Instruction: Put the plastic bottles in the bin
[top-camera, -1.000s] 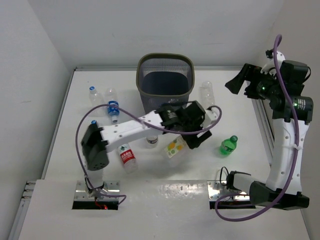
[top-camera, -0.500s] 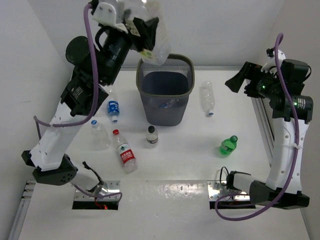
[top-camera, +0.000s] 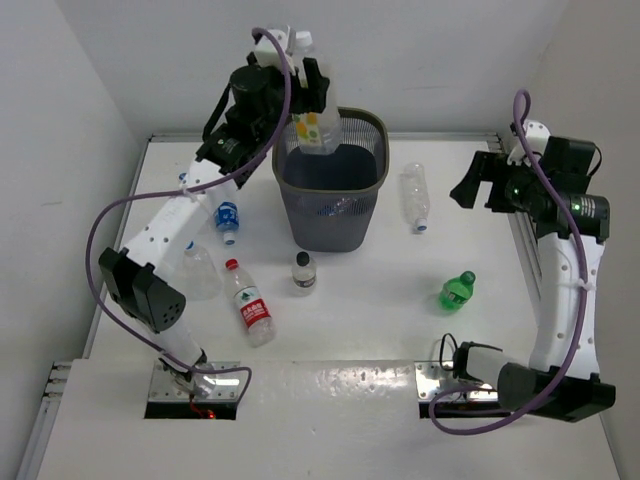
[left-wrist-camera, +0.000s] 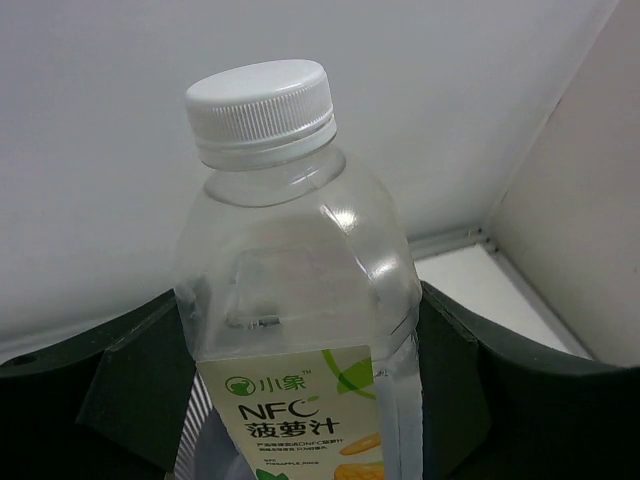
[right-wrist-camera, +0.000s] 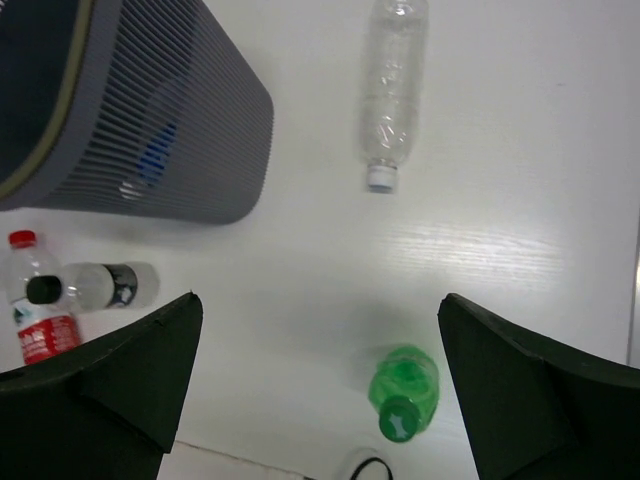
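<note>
gripping a juice bottle (top-camera: 314, 128) upright above the bin (top-camera: 335, 215) at upper centre, the left gripper (top-camera: 308, 92) is clenched; the right gripper (top-camera: 478, 178), far right, hangs with jaws spread.

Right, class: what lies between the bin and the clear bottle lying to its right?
Nothing: the table between the bin and that clear bottle is bare, as the top and right wrist views show.

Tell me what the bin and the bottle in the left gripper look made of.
Bin: dark grey and slotted, probably moulded plastic; contents show through the fine ribbed wall. Held bottle: clear glossy plastic, judging by see-through walls with highlights; opaque white ribbed cap.
</note>
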